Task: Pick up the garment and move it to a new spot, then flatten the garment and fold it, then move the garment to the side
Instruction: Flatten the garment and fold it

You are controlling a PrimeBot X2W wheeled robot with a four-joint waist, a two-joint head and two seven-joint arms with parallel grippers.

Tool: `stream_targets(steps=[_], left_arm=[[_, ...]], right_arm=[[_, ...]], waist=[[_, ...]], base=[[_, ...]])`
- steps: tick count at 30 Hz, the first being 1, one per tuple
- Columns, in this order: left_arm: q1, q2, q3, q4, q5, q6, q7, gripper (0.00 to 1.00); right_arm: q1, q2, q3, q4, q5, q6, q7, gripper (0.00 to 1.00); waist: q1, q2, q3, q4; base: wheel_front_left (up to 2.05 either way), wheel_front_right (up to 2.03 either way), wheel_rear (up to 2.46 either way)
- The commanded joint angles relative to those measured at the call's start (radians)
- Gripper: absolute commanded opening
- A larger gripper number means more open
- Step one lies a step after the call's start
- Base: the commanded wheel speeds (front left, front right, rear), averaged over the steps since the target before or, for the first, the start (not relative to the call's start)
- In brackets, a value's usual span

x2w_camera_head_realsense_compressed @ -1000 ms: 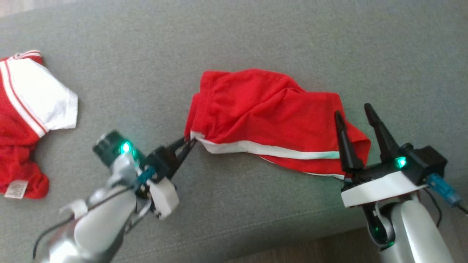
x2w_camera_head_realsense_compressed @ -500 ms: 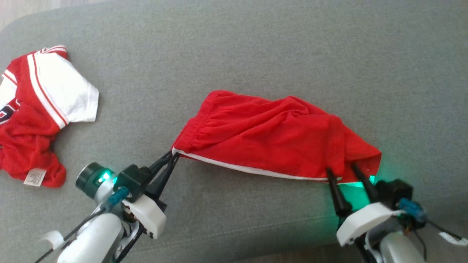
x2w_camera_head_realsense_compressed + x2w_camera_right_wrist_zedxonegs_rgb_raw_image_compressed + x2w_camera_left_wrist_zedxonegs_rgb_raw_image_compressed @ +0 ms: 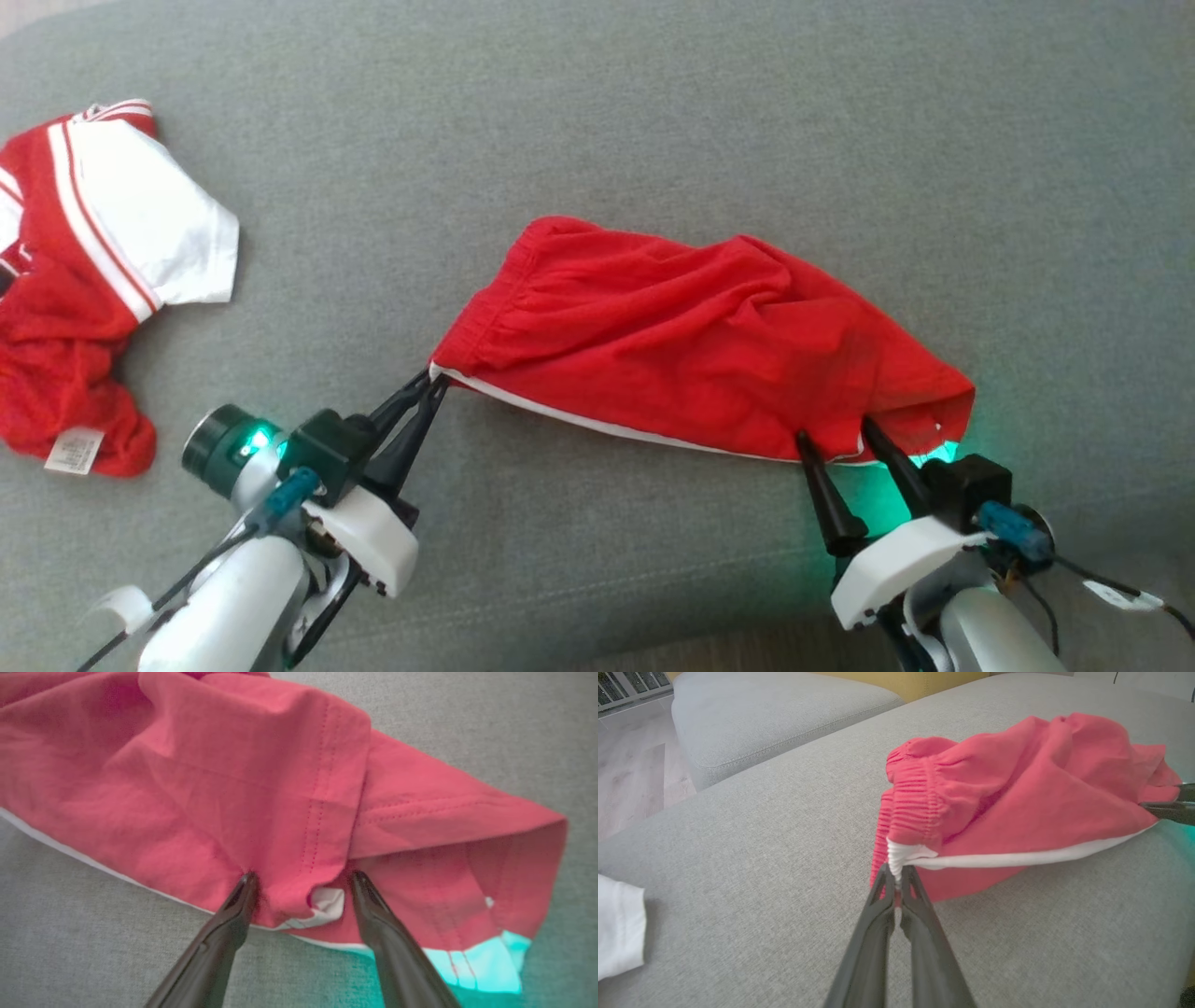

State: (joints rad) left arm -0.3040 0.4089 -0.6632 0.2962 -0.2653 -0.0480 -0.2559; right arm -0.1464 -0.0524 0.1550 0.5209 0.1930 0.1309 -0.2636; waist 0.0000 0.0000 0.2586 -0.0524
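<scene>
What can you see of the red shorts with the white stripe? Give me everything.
The red cotton-looking shorts, with a gathered elastic waistband and a white side stripe, lie crumpled and wrinkled, not flattened, on the grey fabric cushion. The left gripper is shut on the waistband's white-striped corner. The right gripper is open and straddles a fold at the leg hem, its fingertips touching the cloth. Green light tints that end.

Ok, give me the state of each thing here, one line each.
red shorts: bunched on the grey cushion, not yet flat.
left gripper: jaws shut on the shorts' waistband corner.
right gripper: jaws open, astride a fold near the leg hem.
red-and-white shirt: crumpled, lying apart at the left.
</scene>
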Motion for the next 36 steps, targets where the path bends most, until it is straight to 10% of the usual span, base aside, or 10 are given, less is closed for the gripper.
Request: stream_targets(steps=[1,9,10,12,28,36], left_arm=[[-0.03,0.022,0.05,-0.029,0.009,0.002,-0.006,0.0],[-0.047,0.021,0.061,-0.022,0.018,-0.008,-0.006,0.0],[-0.049,0.022,0.063,-0.022,0.02,-0.009,-0.006,0.0],[-0.053,0.023,0.069,-0.023,0.022,-0.01,-0.006,0.0],[-0.129,0.031,0.135,-0.232,-0.252,-0.078,0.058,0.0],[-0.311,0.057,0.131,-0.283,-0.344,-0.082,0.086,0.0]], right_arm=[[0.029,0.002,0.043,-0.002,-0.009,0.0,0.002,1.0],[0.044,0.002,0.054,0.014,-0.046,0.0,0.033,1.0],[0.05,0.002,0.057,0.006,-0.051,0.0,0.039,0.85],[0.062,0.002,0.057,-0.018,-0.066,0.0,0.048,0.0],[0.067,0.002,-0.069,-0.512,0.115,0.0,0.185,0.0],[-0.164,0.002,-0.127,-0.486,0.09,0.0,0.217,0.0]], waist=[[0.0,0.0,0.005,-0.005],[0.0,0.0,0.016,-0.003],[0.0,0.0,0.018,-0.003],[0.0,0.0,0.022,-0.003],[0.0,0.0,-0.065,-0.035],[0.0,0.0,-0.082,-0.037]], base=[[0.0,0.0,0.0],[0.0,0.0,0.0],[0.0,0.0,0.0],[0.0,0.0,0.0],[0.0,0.0,0.0],[0.0,0.0,0.0]])
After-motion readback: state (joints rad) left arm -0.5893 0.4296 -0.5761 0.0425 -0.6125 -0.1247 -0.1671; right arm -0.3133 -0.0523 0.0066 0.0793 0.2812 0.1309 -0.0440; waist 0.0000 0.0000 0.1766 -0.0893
